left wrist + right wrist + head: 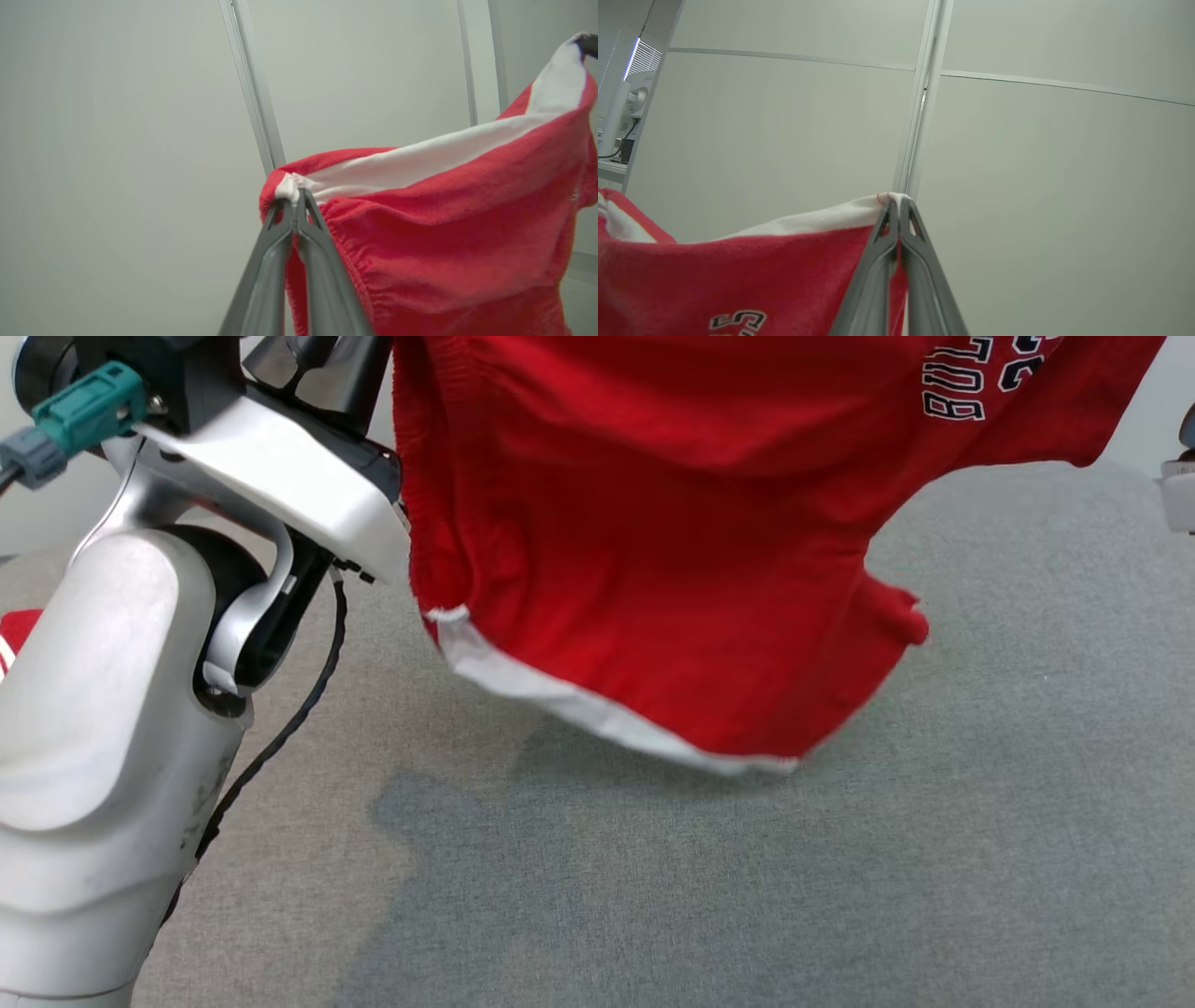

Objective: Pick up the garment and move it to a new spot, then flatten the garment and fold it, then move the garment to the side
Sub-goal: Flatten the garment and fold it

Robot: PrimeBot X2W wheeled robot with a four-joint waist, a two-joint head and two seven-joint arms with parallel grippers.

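The garment (pixel 672 551) is a red piece with white trim and dark lettering near its right end. It hangs in the air above the grey table (pixel 840 877), stretched between both arms. In the left wrist view my left gripper (pixel 295 195) is shut on a white-edged corner of the garment (pixel 444 233). In the right wrist view my right gripper (pixel 899 201) is shut on the white hem of the garment (pixel 738 275). My pale left forearm (pixel 103 728) stands at the left of the head view. The garment's lowest edge hangs just above the table.
A bit of another red and white cloth (pixel 11 633) peeks out at the far left behind my forearm. Pale wall panels (pixel 1041 186) with a vertical seam stand beyond the table. A white device (pixel 626 112) sits on a ledge at the far left.
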